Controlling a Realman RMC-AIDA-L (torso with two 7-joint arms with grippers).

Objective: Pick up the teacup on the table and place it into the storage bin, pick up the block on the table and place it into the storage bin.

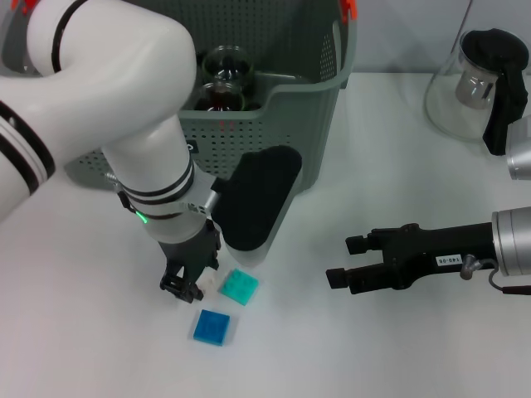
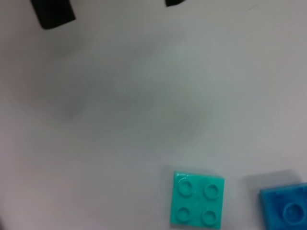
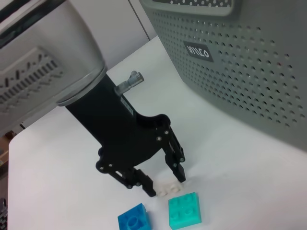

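Observation:
My left gripper is down at the table in front of the storage bin. Its fingers stand apart on either side of a small white block. A teal block lies just beside it and a blue block a little nearer to me. In the left wrist view only the black fingertips, the teal block and the blue block show. Two glass teacups sit inside the bin. My right gripper hovers open over the table to the right, holding nothing.
A black oblong object is mounted on my left wrist. A glass teapot with a black handle stands at the back right. The bin's label faces the right wrist camera.

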